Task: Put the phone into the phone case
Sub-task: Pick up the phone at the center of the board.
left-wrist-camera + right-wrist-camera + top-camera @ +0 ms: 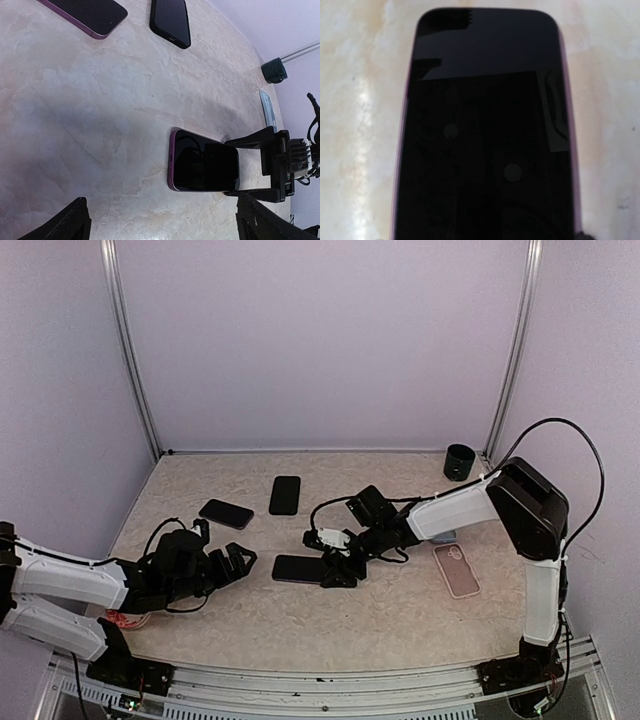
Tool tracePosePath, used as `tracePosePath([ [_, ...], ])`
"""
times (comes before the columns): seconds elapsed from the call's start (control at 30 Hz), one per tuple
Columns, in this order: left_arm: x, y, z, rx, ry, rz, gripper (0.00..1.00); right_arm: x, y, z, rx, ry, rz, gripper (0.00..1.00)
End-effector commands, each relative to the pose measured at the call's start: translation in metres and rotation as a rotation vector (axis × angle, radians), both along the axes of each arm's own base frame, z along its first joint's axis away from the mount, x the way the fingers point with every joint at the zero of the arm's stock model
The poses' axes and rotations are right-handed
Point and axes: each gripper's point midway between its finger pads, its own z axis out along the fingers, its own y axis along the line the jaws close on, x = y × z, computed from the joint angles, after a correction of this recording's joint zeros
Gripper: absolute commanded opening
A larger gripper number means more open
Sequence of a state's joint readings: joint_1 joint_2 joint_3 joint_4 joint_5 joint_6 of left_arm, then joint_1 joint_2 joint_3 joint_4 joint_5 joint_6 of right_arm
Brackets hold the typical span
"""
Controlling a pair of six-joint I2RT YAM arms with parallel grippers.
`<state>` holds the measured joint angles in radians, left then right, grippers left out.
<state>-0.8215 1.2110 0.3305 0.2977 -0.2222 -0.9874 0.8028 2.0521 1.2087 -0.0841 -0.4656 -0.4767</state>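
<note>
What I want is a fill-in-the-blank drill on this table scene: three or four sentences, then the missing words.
The right gripper straddles one end of a phone with a ___ edge.
The phone case, apart from it, is coloured ___.
The left gripper, jaws wide, holds ___.
The dark cup stands at the table's far ___ corner.
Missing: purple; pink; nothing; right.

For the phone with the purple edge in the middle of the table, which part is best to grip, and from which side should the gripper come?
Probably best: grip the phone across its two long edges, near its right end, coming in low from the right. It lies flat, screen up, so only the thin sides offer a hold, and the right gripper straddles that end.
</note>
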Motion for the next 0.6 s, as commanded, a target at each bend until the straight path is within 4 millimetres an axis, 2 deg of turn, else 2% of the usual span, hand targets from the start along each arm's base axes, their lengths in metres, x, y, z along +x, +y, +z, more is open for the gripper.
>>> tracePosePath([
  [0.0, 0.001, 0.003, 0.006, -0.008, -0.025, 0.011, 0.99, -0.004, -0.013, -0.023, -0.072, 0.054, -0.025, 0.63],
  [0.2, -0.002, 0.004, 0.005, -0.034, -0.021, 0.014, 0.99, -0.008, -0.01, -0.013, -0.028, 0.042, -0.009, 0.63],
  [0.57, -0.005, -0.006, -0.005, -0.056, 0.028, -0.028, 0.99, -0.007, -0.009, 0.037, 0.109, -0.107, -0.038, 0.62],
])
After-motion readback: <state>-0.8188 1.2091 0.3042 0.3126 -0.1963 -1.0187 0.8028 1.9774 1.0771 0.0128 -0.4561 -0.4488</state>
